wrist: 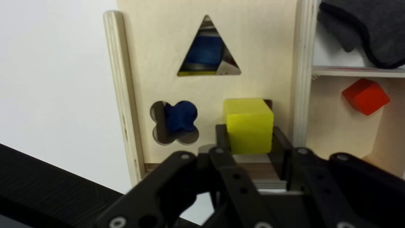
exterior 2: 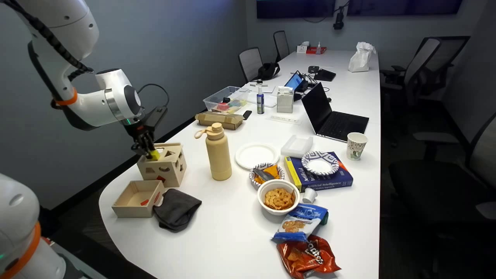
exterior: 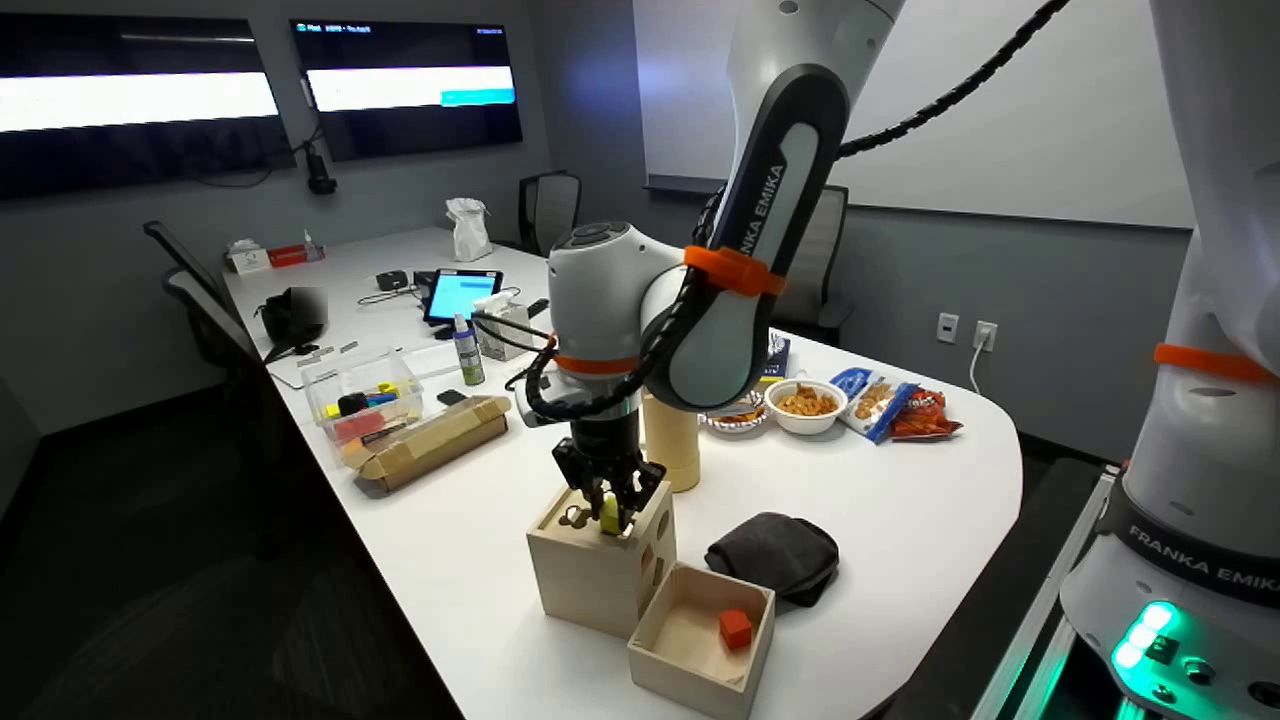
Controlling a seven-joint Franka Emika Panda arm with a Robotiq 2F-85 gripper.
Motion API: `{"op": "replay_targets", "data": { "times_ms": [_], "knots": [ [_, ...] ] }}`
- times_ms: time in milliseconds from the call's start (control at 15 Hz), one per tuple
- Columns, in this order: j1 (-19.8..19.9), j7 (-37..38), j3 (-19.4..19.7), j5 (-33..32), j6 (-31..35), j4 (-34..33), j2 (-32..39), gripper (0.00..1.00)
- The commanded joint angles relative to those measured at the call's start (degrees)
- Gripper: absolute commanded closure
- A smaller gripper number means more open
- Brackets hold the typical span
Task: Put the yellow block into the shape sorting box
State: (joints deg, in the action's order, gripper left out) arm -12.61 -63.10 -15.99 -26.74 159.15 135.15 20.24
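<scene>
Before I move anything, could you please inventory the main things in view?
Yellow block: one, yellow, between jaws
Wooden box: one, pale, beneath jaws
Tray: one, pale wood, beside wooden box
Red block: one, red, in tray
Cloth: one, dark grey, beside tray
Bottle: one, tan, near wooden box
Bowls: three, white or patterned, on and beside book
Book: one, blue and yellow, beneath one bowl
Snack bags: at least two, blue and red, near bowls
Laptop: one, black, beside cup
Robot arm: one, white, over wooden box
Jaws: one pair, black, closed on yellow block
</scene>
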Motion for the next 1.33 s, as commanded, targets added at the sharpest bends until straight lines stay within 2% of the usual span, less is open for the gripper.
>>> {"op": "replay_targets", "data": {
  "times_ms": [0,600,667,1067,1133,1267],
  "knots": [
    [0.94,-2.02,-1.13,1.84,-1.22,1.63,-0.89,0.9],
    [0.88,-1.5,-1.77,3.55,-1.37,2.77,-1.05,0.9],
    [0.99,-1.48,-1.82,3.9,-0.88,2.83,-1.11,0.44],
    [0.81,0.53,-1.97,6.07,0.29,2.88,-2.14,0.03],
    [0.51,1.45,-1.99,6.37,0.16,2.88,-2.62,0.0],
    [-0.46,3.82,-1.94,6.16,-0.4,3.07,-4.09,0.0]
  ]
}}
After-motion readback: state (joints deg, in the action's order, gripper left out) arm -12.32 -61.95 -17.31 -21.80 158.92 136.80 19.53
